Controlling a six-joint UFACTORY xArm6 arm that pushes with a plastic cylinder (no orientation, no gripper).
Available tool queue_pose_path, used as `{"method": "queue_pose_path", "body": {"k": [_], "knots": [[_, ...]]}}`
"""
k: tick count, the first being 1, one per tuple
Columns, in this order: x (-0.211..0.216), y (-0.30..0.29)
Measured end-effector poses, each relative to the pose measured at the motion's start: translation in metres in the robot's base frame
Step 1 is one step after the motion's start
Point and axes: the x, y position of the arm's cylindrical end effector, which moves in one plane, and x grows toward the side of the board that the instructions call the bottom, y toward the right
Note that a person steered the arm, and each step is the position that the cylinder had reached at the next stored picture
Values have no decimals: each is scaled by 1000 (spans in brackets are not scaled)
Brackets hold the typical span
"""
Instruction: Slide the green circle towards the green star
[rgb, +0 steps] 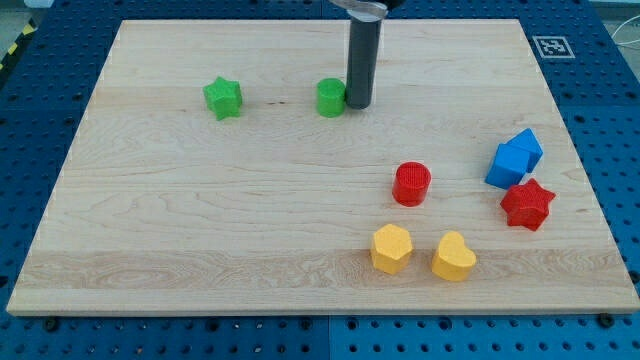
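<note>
the green circle (331, 98) sits near the table's (200, 250) top middle, touching my tip (358, 105) on its right side. there is no claw, just a plain rod. the green star (223, 97) lies apart to the view's left. red, blue and yellow blocks cluster at the lower right.

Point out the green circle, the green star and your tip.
green circle (330, 98), camera view, its top face.
green star (223, 97), camera view, its centre.
my tip (357, 104), camera view, rod's lower end, against the circle's right side.
</note>
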Motion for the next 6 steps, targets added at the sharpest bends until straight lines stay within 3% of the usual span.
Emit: {"method": "queue_pose_path", "body": {"k": [6], "knots": [[-8,-32]]}}
